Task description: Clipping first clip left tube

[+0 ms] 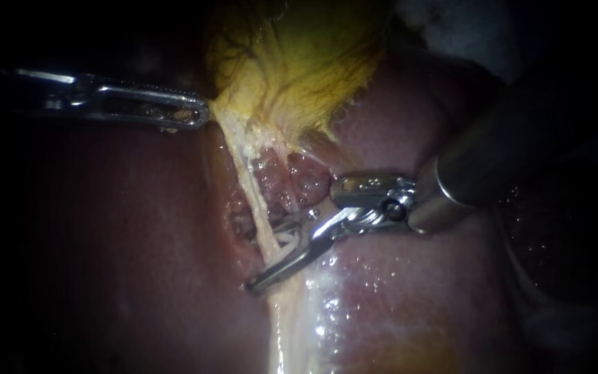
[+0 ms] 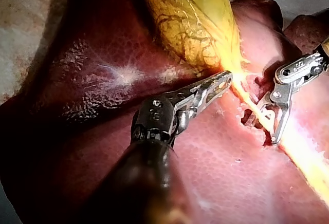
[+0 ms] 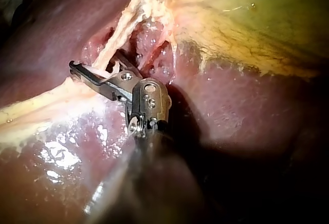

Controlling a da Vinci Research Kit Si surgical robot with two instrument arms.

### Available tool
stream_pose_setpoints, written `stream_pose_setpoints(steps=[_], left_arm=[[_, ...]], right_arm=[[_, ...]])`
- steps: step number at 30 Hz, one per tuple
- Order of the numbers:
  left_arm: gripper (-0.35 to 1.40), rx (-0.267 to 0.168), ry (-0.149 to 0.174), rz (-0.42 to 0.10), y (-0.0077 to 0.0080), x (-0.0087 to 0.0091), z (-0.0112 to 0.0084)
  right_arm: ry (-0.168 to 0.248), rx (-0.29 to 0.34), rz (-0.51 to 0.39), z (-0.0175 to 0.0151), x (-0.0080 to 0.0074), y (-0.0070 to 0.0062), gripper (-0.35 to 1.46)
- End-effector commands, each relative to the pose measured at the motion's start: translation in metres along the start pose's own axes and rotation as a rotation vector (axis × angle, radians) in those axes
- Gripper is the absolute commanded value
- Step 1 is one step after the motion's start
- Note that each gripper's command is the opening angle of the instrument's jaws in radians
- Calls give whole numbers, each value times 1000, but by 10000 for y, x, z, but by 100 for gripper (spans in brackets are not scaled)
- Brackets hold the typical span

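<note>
You are positioning the clip: your right instrument (image 1: 267, 259), jaws spread, is straddling the pale tube (image 1: 248, 183) at frame centre. Your left instrument (image 1: 201, 115) is pinching the gallbladder (image 1: 292, 62) at upper left. The next move likely calls for closing squarely across the tube.

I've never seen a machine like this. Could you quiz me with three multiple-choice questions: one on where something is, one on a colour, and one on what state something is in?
1. Where is the left instrument's pincer?
A. On the gallbladder's lower edge
B. Around a loose thread
C. In mid-air, touching nothing

2. What colour is the gallbladder?
A. Blue
B. Yellow-green
C. Black

3. The right instrument's pincer is:
A. Shut, clear of all tissue
B. Hidden from every view
C. Open, with the pale tube between its jaws

Answers:
1 A: its jaws lie together on the yellow edge.
2 B: it looks yellow-green against the dark red liver.
3 C: a gap shows between the jaws and the tube runs through it.
</note>
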Motion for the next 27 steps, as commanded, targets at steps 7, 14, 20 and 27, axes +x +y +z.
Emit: stream_pose_setpoints(steps=[7,14,20,27], left_arm=[[-35,0,0,0,0,0,0],[-35,0,0,0,0,0,0],[-35,0,0,0,0,0,0],[-35,0,0,0,0,0,0]], right_arm=[[5,1,-6,-7,5,0,58],[5,2,-6,-10,4,1,58],[5,4,-5,-18,3,1,58],[13,-2,-10,-34,9,7,58]])
